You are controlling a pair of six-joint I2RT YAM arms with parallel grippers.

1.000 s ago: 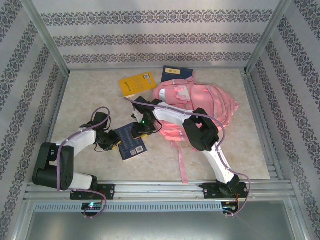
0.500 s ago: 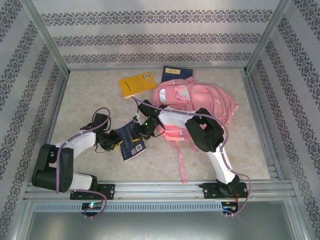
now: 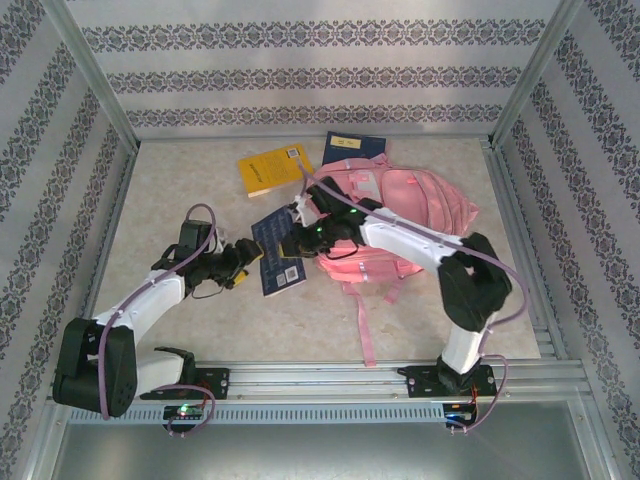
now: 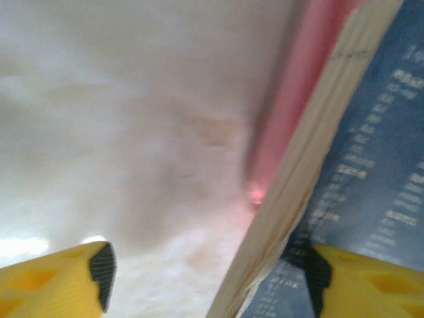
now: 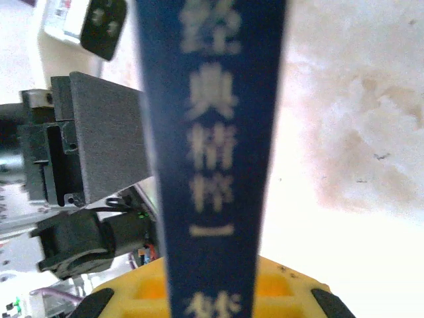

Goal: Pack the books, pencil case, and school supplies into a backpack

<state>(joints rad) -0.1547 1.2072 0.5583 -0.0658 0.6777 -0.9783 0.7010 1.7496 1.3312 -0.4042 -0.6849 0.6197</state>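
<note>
The dark blue book [image 3: 278, 255], white characters down its spine, is near the table's [image 3: 180, 180] middle, in the air beside the pink backpack [image 3: 420, 205]. The right gripper [image 3: 303, 237] pinches it; the left gripper [image 3: 246, 260] stands spread at its page edge.

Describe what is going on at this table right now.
The right gripper is shut on the dark blue patterned book, holding it beside the pink backpack. The left gripper is open, its fingers either side of the book's edge without pinching it. A yellow book and a navy book lie on the table beyond, not yet packed.
</note>
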